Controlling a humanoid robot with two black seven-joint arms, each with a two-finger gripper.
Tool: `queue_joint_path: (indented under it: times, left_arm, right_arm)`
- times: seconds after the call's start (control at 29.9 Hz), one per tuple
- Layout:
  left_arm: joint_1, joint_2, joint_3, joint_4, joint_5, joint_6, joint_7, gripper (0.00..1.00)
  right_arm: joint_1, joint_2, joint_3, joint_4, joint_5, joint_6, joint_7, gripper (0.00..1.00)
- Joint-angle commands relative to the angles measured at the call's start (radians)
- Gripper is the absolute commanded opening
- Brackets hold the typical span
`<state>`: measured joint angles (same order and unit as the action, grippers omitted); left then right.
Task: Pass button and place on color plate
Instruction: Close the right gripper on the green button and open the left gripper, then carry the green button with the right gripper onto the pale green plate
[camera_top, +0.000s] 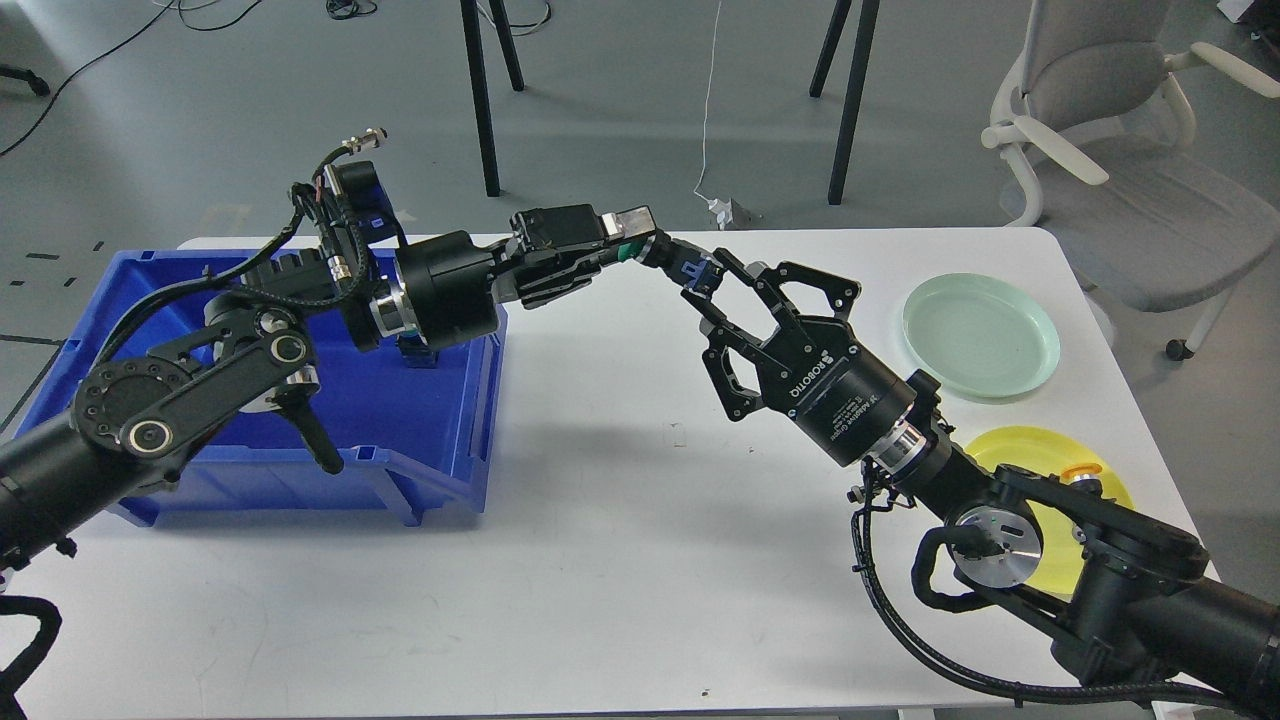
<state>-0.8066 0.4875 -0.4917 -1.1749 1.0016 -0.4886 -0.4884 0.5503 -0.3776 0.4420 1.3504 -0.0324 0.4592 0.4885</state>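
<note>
Bright even light, soft shadows, sharp

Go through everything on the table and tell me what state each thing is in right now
Left gripper: closed on the green button.
Right gripper: at the button, grip unclear.
Blue bin: upright, contents hidden.
Green plate: empty.
Yellow plate: partly covered by the right arm.

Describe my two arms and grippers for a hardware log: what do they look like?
Both arms are black with silver joint discs. The right gripper has open-link black fingers and a cylindrical body printed ROBOTIQ in white. The left gripper has a similar black body, with a blue-tagged module behind it. Black corrugated cables loop beside both wrists.
</note>
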Motion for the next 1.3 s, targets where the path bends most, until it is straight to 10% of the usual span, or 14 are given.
queue_joint_path:
  times: [0.0,1.27]
  left_arm:
    - [0.0,0.0,-0.001,0.0,0.0,0.0,0.0,0.49]
    - [0.009,-0.013,-0.011,0.029,-0.046,0.0,0.0,0.78]
  right_arm:
    - [-0.001,-0.001,0.0,0.001,0.0,-0.001,0.0,0.22]
    - [-0.15,-0.145,0.168,0.058,0.002,0.024,0.0,0.19]
